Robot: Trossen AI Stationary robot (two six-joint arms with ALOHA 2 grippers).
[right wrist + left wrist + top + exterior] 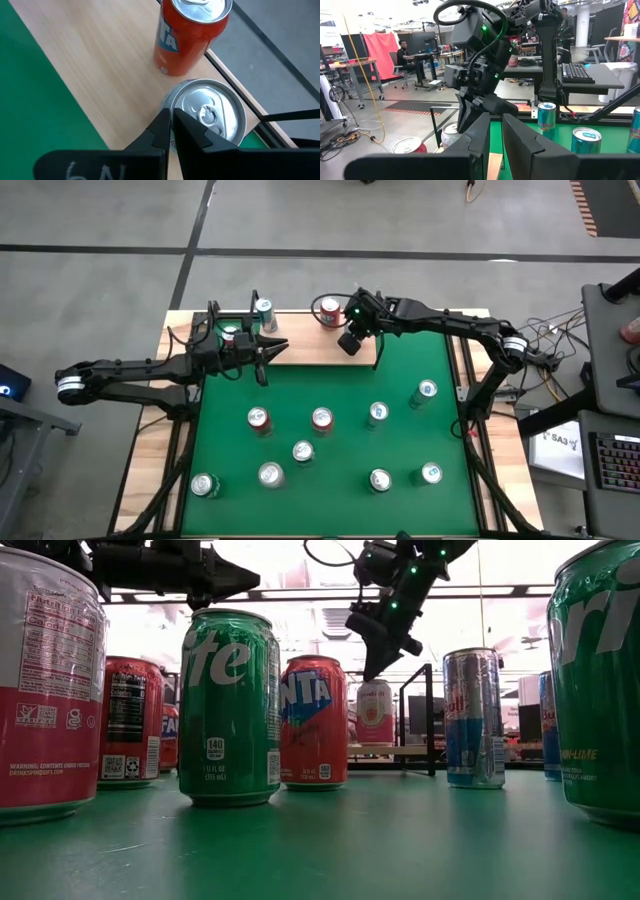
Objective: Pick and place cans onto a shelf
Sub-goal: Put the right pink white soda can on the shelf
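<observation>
the shelf (pixel 300 350) lies along the tabletop's (pixel 330 395) far edge, and three cans already stand on it: a silver-white can (pixel 264 310) and a red and white can (pixel 229 335) toward its left end, and a red can (pixel 330 309) near its middle. about nine more cans wait on the green tabletop, among them a red can (pixel 259 419) nearest the left arm and a blue can (pixel 427 390) toward the right edge.

the right gripper (pixel 352 340) hovers over the shelf's right end, just beside the red can, its fingers pressed together and holding nothing. the left gripper (pixel 270 346) hangs over the shelf's left part, fingers all but pressed together and also empty, as the left wrist view shows.

the step in hand looks like going back for another can. to do it well, each gripper should lift straight up before swinging off, since the placed cans stand close by and a sideways drag could topple them. spread the fingers wide before descending, come down over a can that stands apart from its neighbours, and close around mid-body, not the rim. the two arms are near each other over the shelf, so only one should move across at a time.
</observation>
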